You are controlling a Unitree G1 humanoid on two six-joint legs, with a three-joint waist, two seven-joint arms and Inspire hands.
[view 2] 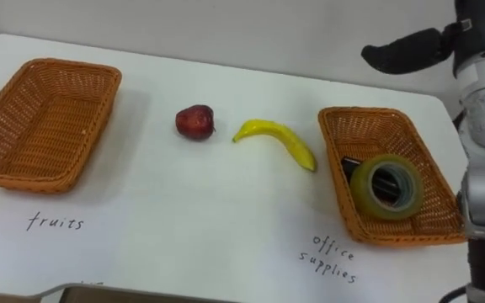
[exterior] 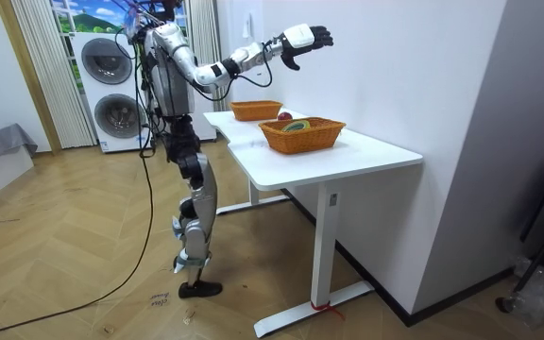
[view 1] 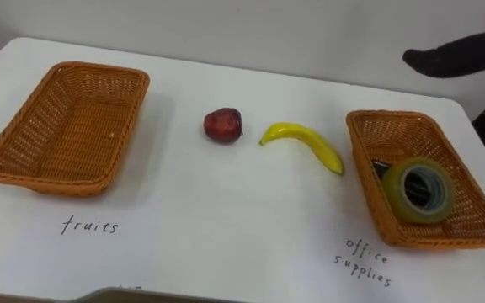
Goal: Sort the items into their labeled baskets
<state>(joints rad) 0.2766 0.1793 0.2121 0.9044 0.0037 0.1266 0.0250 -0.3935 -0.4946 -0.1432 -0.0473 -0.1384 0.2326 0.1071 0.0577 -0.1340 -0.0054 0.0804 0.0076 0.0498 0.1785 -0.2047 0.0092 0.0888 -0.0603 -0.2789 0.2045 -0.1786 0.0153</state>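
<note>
Smooth white table [view 1: 226, 244], woven left basket [view 1: 25, 139], curved banana [view 1: 306, 141], round apple [view 1: 223, 124], tape ring [view 1: 392, 187]

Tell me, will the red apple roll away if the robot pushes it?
Probably yes. The apple is round and sits loose on the smooth white table, so a push could send it rolling. It looks firm, so it likely won't squash. Its shiny skin may be a bit slippery.

apple [view 1: 223, 124] + banana [view 1: 303, 145] mid-tbl [view 1: 226, 227] (just apart) | tape [view 1: 417, 189] in R basket [view 1: 375, 139]

White table [view 1: 226, 210], stacked washing machines [exterior: 111, 90]
</note>
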